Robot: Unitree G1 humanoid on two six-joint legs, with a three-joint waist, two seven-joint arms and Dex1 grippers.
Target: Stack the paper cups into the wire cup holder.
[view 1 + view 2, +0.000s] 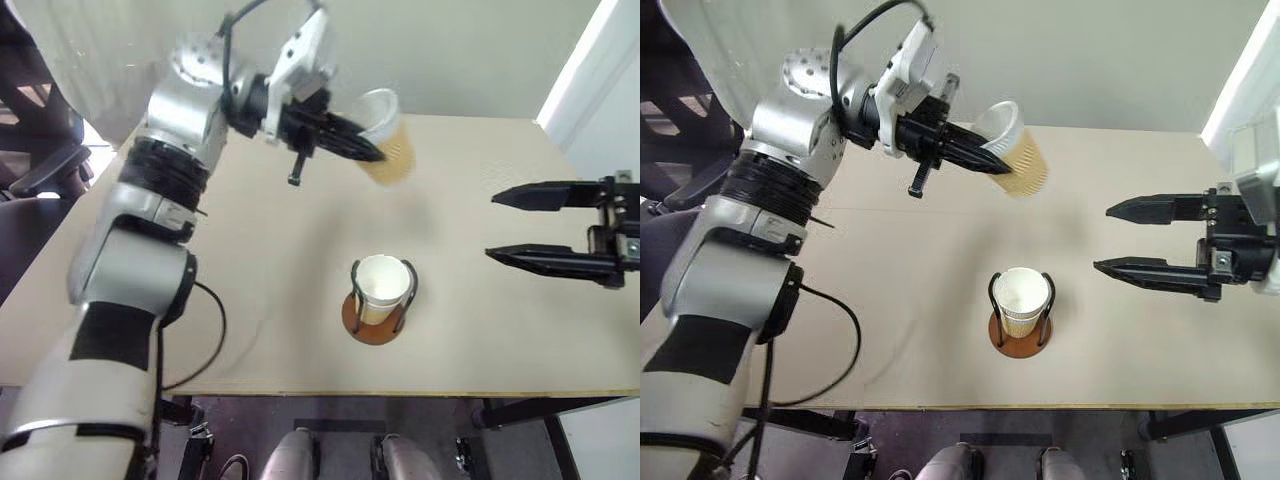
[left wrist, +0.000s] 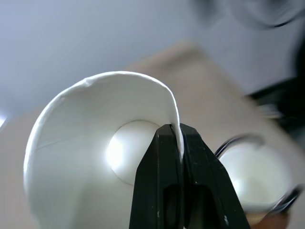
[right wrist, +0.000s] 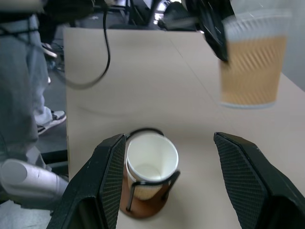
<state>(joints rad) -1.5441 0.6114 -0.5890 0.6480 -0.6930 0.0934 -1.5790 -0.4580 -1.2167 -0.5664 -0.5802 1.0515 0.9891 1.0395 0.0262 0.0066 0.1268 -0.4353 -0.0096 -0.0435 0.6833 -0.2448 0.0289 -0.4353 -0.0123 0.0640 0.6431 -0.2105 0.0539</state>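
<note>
**One cup aloft in my left jaws, cups waiting in the holder**

My left gripper point(image 1: 995, 160) is raised over the far middle of the counter point(image 1: 250, 270), its jaws clamped together on the rim of a paper cup point(image 1: 388, 150). One finger sits inside the white mouth and the other against the outer wall, as my left wrist view shows plainly. The held cup is clear of the counter and tilted, its open mouth turned back toward my left arm and its tan-yellow base pointing right and slightly down.

The wire cup holder point(image 1: 378, 325) stands on the counter near the front edge, about midway across, nearer than the lifted cup. Cups point(image 1: 382, 285) sit upright in it between the two dark wire loops, the white inside open upward; in my right wrist view a second rim shows just under the top one, so two seem nested there.

My right gripper point(image 1: 520, 225) hangs at the right side of the counter, pointing left toward the holder, its jaws well apart with nothing between them.
</note>
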